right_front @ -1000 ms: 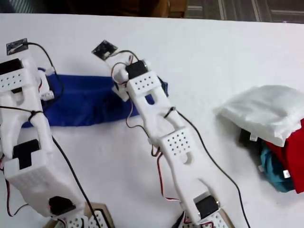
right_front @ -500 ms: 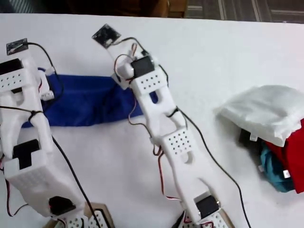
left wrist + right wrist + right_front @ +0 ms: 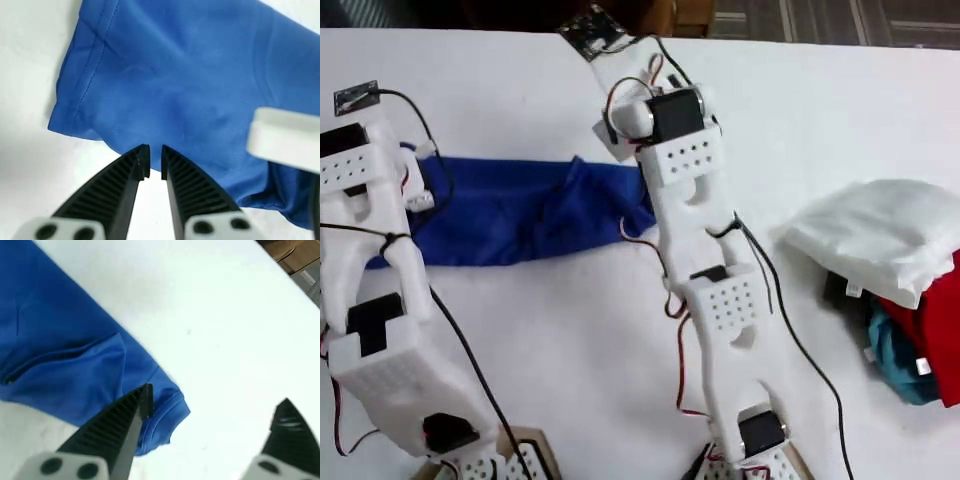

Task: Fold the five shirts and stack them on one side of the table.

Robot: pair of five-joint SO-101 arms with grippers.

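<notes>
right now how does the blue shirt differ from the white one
The blue shirt lies stretched in a long band directly on the table; the white shirt is a compact bundle atop red and teal clothes. The left gripper and right gripper are at the blue shirt, not the white shirt. Both are plain.

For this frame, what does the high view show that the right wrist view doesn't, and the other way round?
High view, not the right wrist view: both arms whole, the left arm at one end of the blue shirt, and a pile of shirts near the table's edge, a white one on top of red and teal ones. Right wrist view, not the high view: the right gripper with its jaws wide apart, one finger over the shirt's rumpled end. Both: the blue shirt lying on the white table.
</notes>
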